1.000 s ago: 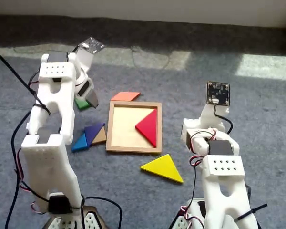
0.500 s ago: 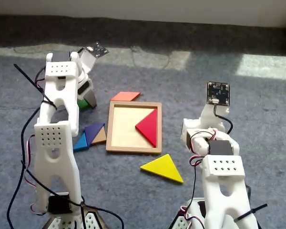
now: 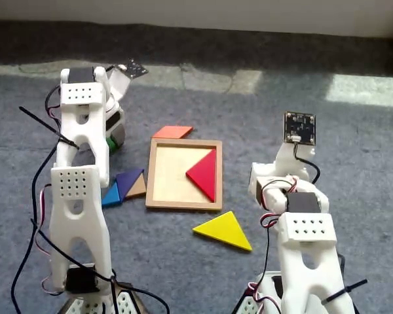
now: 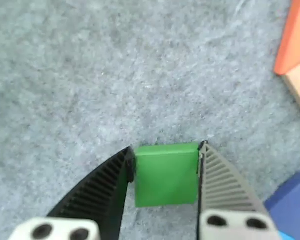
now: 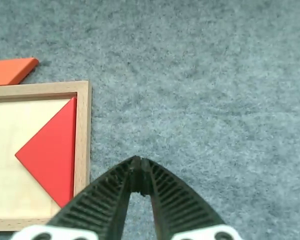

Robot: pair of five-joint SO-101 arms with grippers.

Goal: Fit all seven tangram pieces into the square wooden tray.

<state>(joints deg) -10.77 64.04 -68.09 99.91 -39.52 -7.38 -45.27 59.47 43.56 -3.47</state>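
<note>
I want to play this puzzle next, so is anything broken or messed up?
Nothing looks broken or odd. The red triangle lies flat in the wooden tray, the yellow triangle and the rest lie loose on the carpet around it, and the left gripper has the green square between its fingers.

green square [image 4: 166, 174] | red triangle [image 3: 204, 173] | yellow triangle [image 3: 224, 229] | orange piece [image 3: 173, 132] | grey carpet [image 3: 360, 150]

The left gripper [image 4: 165, 149] has ribbed plastic fingers [image 4: 102, 187]. The green piece [image 4: 166, 175] between them is smooth and matt. The carpet [image 4: 115, 75] beneath looks rough.
</note>
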